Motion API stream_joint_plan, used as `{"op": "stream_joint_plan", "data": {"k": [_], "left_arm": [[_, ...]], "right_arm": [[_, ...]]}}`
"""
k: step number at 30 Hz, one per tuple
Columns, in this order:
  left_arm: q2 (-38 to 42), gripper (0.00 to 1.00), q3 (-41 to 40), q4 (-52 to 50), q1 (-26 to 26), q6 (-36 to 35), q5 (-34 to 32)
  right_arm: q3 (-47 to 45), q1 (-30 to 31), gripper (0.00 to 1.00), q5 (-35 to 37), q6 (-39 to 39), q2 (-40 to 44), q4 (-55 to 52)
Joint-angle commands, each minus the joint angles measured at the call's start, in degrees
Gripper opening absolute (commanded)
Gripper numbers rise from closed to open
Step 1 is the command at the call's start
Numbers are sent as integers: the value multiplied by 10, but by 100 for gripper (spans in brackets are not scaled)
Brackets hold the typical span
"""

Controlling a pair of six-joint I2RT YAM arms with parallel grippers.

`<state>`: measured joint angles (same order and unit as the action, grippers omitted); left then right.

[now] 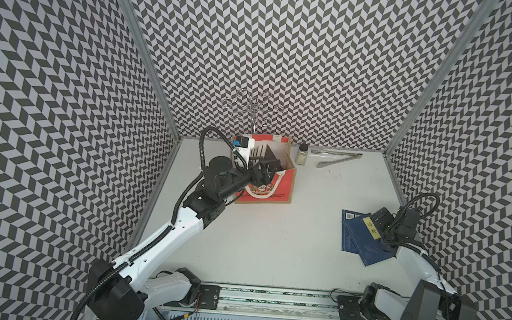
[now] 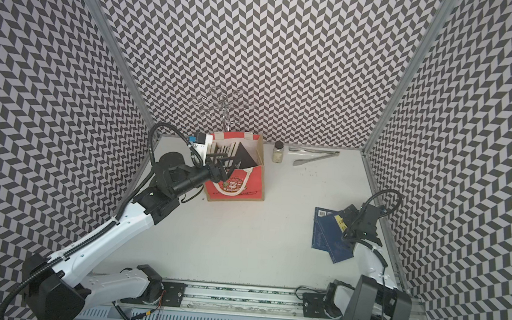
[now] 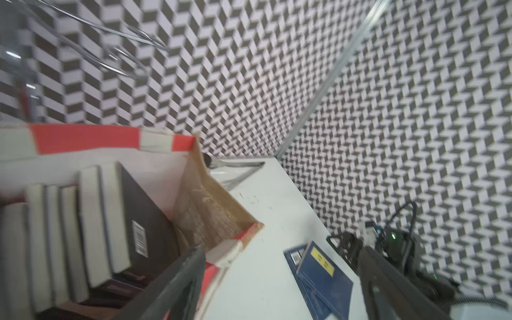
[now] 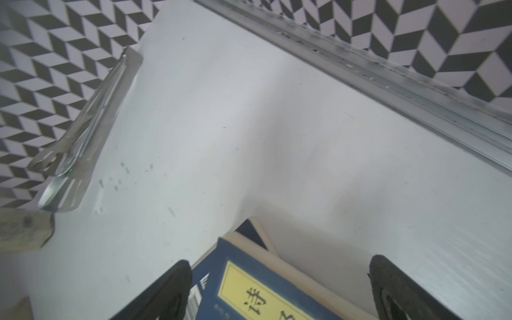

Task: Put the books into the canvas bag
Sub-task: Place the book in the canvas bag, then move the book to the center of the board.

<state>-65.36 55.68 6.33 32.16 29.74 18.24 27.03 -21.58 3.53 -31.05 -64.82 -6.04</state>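
1. Left arm is stretched forward to the canvas bag (image 1: 282, 188). The left gripper (image 1: 260, 174) hovers at the bag's near rim, over the opening. Its fingers are spread wide and hold nothing.
2. Right arm is folded low at the counter's (image 1: 273, 246) right edge. The right gripper (image 4: 281, 264) gapes fully and points down over the upper navy book (image 4: 257, 291), with nothing clamped.
3. In the bag the books (image 3: 91, 216) stand upright, page edges up. The black book (image 3: 149, 219) is nearest the tan side. The count is about six, though blur in the left wrist view leaves that uncertain.
4. On the counter are two navy books (image 1: 363, 242), overlapping. The upper one carries a yellow label and the lower shows a barcode.
5. Other items:
   - one jar (image 1: 302, 154), just beside the bag
   - one pair of metal tongs (image 1: 336, 159), beyond the jar
   - one wire stand (image 1: 252, 108), behind the bag
6. The counter surface is white with a few dark specks. The walls (image 1: 288, 44) on three sides are black-and-white chevron, with aluminium posts at the corners.
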Motion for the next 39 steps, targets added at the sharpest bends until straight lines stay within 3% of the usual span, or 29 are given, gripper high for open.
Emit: {"op": "stream_joint_plan", "data": {"k": [1, 7, 13, 20, 30, 39], "left_arm": [[20, 89, -34, 11, 26, -22, 143], [24, 93, -82, 41, 89, -26, 159], [3, 93, -100, 65, 105, -14, 145], [-29, 93, -116, 73, 106, -7, 126], [-103, 93, -168, 104, 144, -10, 122], [-221, 93, -184, 130, 164, -14, 117]], "right_arm": [[-18, -27, 99, 33, -25, -4, 26], [-44, -35, 100, -10, -33, -57, 43], [-46, -16, 99, -110, -10, -125, 81], [-46, 74, 99, -156, -35, -134, 82], [-94, 210, 100, -165, -102, -60, 70], [-121, 334, 100, -175, -149, -39, 98]]}}
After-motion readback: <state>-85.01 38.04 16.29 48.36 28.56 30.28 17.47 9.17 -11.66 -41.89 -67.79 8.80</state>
